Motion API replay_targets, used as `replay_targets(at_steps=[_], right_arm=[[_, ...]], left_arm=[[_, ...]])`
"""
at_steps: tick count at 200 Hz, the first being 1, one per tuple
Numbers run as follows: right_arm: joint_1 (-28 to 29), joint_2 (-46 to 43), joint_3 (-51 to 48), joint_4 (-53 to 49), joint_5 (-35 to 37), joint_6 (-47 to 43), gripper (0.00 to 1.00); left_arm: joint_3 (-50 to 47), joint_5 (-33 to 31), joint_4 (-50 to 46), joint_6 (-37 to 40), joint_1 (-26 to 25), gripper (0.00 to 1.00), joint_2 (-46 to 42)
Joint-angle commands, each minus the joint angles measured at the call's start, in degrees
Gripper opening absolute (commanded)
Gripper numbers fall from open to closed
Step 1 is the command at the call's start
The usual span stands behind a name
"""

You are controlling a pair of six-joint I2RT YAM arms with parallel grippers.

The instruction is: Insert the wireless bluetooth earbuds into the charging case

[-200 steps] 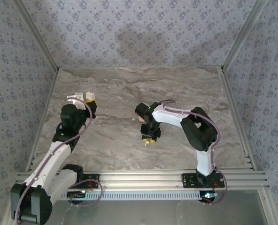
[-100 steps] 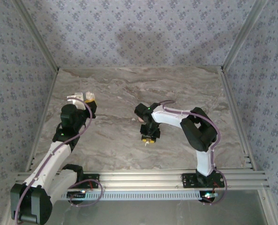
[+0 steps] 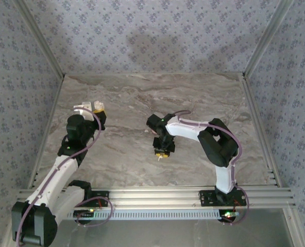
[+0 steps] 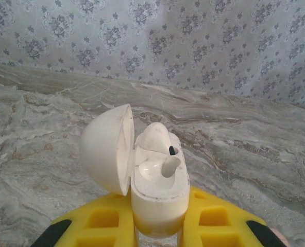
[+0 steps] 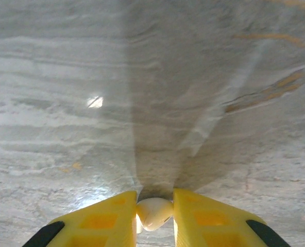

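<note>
The white charging case [image 4: 160, 185] stands upright with its lid [image 4: 105, 149] swung open to the left, and my left gripper [image 4: 157, 199] is shut on its lower body. A rounded white piece sits in its far well, while the near well [image 4: 169, 167] is hollow. In the top view the left gripper [image 3: 97, 108] holds the case [image 3: 99, 106] at the table's left. My right gripper [image 5: 154, 195] points down at the marble, part open around a small whitish earbud [image 5: 153, 213] between its yellow fingers [image 5: 111, 216]. From above, the right gripper [image 3: 162, 152] is at mid-table, with a pale speck of the earbud [image 3: 160, 157] at its tips.
The grey marble tabletop [image 3: 193, 98] is bare behind and around both arms, but for a pink round thing by the right gripper. Patterned walls [image 3: 152, 36] close in the back and sides. A metal rail [image 3: 157, 195] runs along the near edge by the arm bases.
The right gripper's jaws have narrowed around the earbud, and its wrist has shifted slightly left. The left arm and the case have stayed still.
</note>
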Motion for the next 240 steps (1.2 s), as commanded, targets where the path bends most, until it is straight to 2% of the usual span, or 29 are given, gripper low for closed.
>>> replay_targets(at_steps=[1, 65, 95, 127, 157, 193, 240], right_arm=[[0.61, -3.13, -0.82, 0.63, 1.52, 0.88, 0.23], [0.4, -10.49, -6.39, 10.41, 4.82, -2.0, 0.23], [-0.22, -15.01, -9.81, 15.93, 6.95, -6.75, 0.22], [-1.28, -20.6, -12.8, 21.45, 9.09, -11.33, 0.22], [-2.31, -25.79, -15.75, 25.51, 9.92, -14.16, 0.22], [-2.83, -31.95, -17.75, 28.4, 11.11, -17.69, 0.22], [-1.81, -37.4, -17.49, 32.28, 12.32, -24.42, 0.22]], left_arm=[[-0.46, 3.38, 2.79, -0.19, 0.37, 0.14, -0.07], [-0.75, 18.69, 8.72, 1.65, 0.2, 0.14, 7.17], [-0.63, 23.8, 11.34, 4.97, -2.19, 0.14, 9.65], [0.71, 24.6, 9.71, 14.06, -9.15, 0.13, 11.97], [1.63, 24.99, 10.7, 17.85, -13.89, 0.13, 16.27], [1.31, 27.26, 15.61, 20.33, -17.43, 0.13, 20.9], [2.45, 30.53, 17.56, 23.71, -19.92, 0.13, 23.95]])
